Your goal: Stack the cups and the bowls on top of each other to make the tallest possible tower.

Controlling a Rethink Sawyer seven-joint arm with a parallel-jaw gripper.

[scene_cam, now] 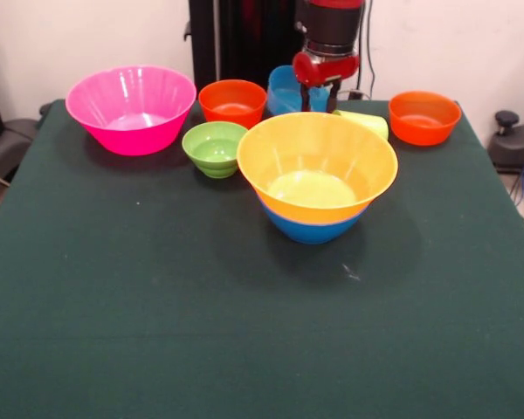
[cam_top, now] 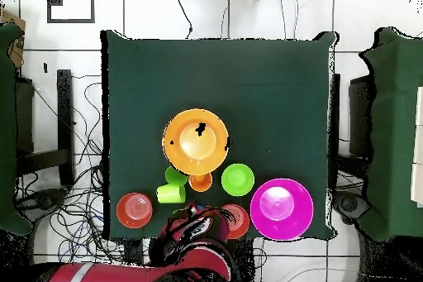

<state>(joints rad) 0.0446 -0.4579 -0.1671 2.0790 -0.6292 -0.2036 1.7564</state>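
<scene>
A dark green cloth covers the table [scene_cam: 157, 332], with a pale wall behind it and, in the overhead view, cables trailing over the tiled floor around it. The tower [scene_cam: 317, 179] stands near the table's middle: a yellow-orange bowl [scene_cam: 284, 153] nested in a blue bowl [scene_cam: 313, 230], only two pieces high. The large pink bowl [scene_cam: 131, 109] sits apart towards one far corner, with a small green bowl [scene_cam: 214, 148] between it and the tower, close to the tower's rim. Two small orange bowls [scene_cam: 233, 102] [scene_cam: 424, 117] and a small blue bowl [scene_cam: 284, 90] line the far edge. A lime-yellow cup [scene_cam: 367, 122] lies on its side just behind the tower; the overhead view shows a green cup [cam_top: 175, 176] and an orange cup [cam_top: 201, 182] beside it. The gripper [scene_cam: 320, 100] hangs over that far strip, between the blue bowl and the lime-yellow cup; it is wide open. The step in hand looks like gripping or letting go of the small blue bowl in the crowded far row. Next, it probably calls for lifting a piece clear of its close neighbours and carrying it over the tower's tall rim. The near half of the cloth is open, while the far edge is tight.
</scene>
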